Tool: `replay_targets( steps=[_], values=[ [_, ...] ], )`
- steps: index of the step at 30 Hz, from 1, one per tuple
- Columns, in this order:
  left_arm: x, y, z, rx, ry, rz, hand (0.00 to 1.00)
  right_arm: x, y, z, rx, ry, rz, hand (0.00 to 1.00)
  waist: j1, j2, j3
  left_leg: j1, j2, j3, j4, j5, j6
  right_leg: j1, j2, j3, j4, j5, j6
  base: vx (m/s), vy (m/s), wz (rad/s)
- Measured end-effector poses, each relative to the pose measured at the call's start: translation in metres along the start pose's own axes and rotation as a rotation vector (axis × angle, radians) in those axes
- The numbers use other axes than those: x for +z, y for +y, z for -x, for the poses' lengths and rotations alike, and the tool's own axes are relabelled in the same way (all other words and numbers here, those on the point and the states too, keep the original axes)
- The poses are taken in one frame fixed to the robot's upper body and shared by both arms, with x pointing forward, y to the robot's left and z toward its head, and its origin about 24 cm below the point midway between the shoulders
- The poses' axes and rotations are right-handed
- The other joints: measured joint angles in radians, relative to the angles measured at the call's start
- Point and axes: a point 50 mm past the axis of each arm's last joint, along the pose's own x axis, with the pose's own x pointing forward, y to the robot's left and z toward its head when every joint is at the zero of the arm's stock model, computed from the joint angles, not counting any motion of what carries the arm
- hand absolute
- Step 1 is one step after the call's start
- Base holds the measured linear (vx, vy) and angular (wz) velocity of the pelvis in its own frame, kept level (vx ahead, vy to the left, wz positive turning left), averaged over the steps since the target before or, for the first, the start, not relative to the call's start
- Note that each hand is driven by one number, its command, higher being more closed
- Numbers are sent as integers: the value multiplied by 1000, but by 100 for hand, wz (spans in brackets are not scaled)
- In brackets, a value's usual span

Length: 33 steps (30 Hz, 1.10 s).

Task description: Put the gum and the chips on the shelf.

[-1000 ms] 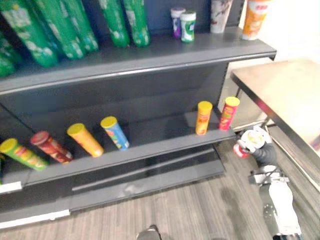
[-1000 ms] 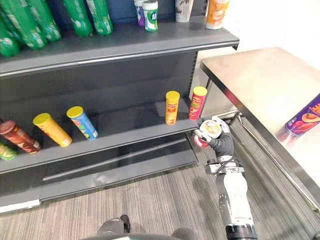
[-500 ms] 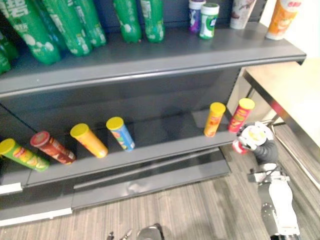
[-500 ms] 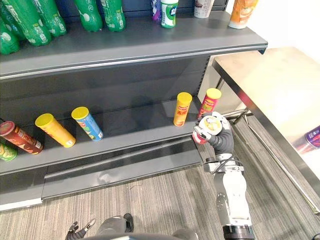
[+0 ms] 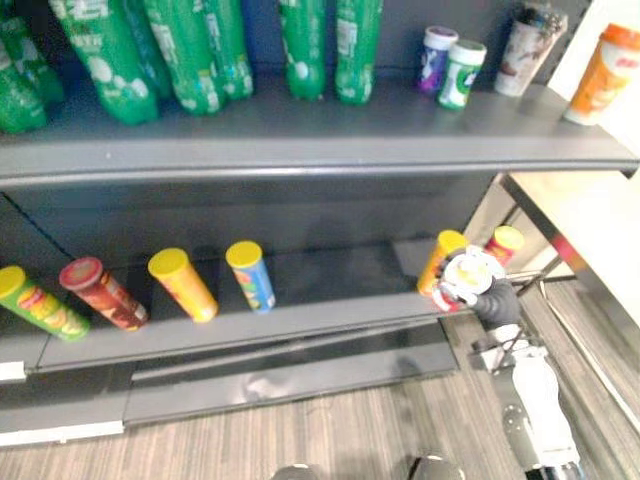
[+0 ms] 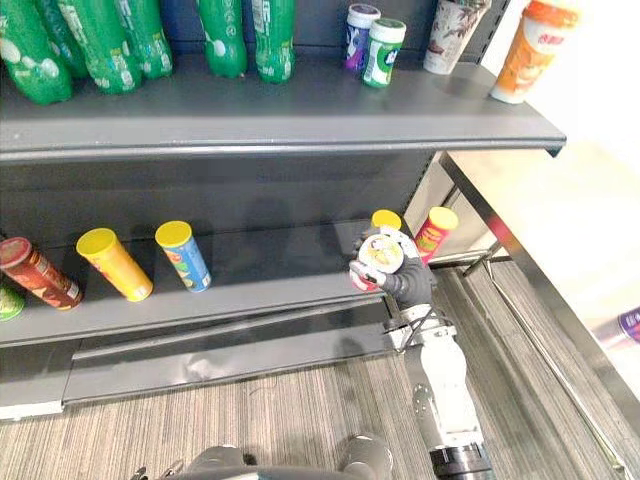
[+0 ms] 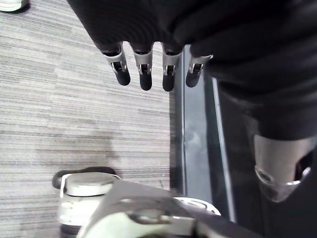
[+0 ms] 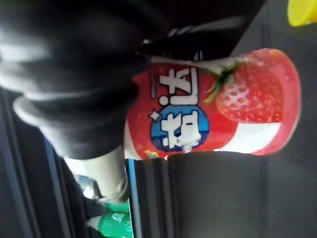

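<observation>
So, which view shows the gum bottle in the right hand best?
The right wrist view: the gum bottle shows its strawberry label side-on. Both eye views catch mainly its lid within the right hand.

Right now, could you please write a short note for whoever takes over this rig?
Right hand: shut on the red gum tub, held at the front edge of the lower shelf, close by the yellow chips can; not set down yet.
Left hand: open, holding nothing, over the floor.
Left to do: shelve the gum, then the chips, perhaps the purple thing on the table; too little shows to be sure.
</observation>
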Motion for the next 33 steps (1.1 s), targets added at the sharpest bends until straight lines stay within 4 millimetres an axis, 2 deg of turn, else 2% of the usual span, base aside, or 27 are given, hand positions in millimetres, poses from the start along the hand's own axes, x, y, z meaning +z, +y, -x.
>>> replay_targets(
  steps=[1,2,3,4,6,7,10,14,18,27,33],
  values=[
    [3,0,-2,4,-6,3,0,1,4,-4,23,-8,-7,100,5,-4,-2,8,1,-1,14,-8,-14,-19,18,14,-117,53,17,306,-141,25],
    [3,1,-2,10,-1,5,0,1,8,-7,45,-11,-12,100,6,-11,-6,11,1,-5,34,-19,-32,-15,35,28,-214,161,8,327,-198,29],
    [2,2,-3,19,14,7,0,0,10,-9,67,-10,-11,100,7,-6,-6,17,10,-17,55,-37,-58,7,45,42,-240,197,46,350,-241,29],
    [1,-10,0,2,26,30,0,0,12,-12,86,-5,-10,100,13,50,-8,20,62,-27,69,-38,-69,50,88,13,-265,195,41,333,-235,25],
    [0,-16,2,-5,32,46,0,3,14,-18,100,-17,-7,100,15,80,-7,29,94,-27,65,-30,-82,75,117,-16,-292,189,31,259,-159,16],
    [0,-17,2,-5,33,50,0,5,15,-23,107,-32,-6,100,15,87,-8,37,102,-27,41,-8,-108,85,127,-31,-296,182,21,188,-119,15],
    [-1,-14,2,11,31,65,0,8,16,-29,109,-41,-4,100,19,77,-5,63,107,-27,-23,58,-124,117,132,-60,-321,181,19,105,-94,27],
    [0,-13,2,18,17,75,0,8,15,-29,102,-37,-5,100,25,70,-10,66,107,-20,-93,111,-132,151,133,-102,-394,182,19,22,-48,32],
    [0,-12,3,17,1,75,0,5,13,-23,81,-21,-8,100,19,71,-11,77,109,57,-185,153,-135,170,133,-158,-428,190,17,-52,-6,42],
    [-3,-10,4,8,0,48,0,-4,10,-4,45,42,-21,100,22,60,-19,87,96,147,-250,157,-125,171,132,-148,-476,240,21,-108,20,0],
    [-2,-8,3,0,-6,19,0,-13,-12,22,-74,130,5,100,-3,59,-38,104,80,190,-275,160,-118,166,137,-112,-510,275,21,-43,12,-16]
  ],
)
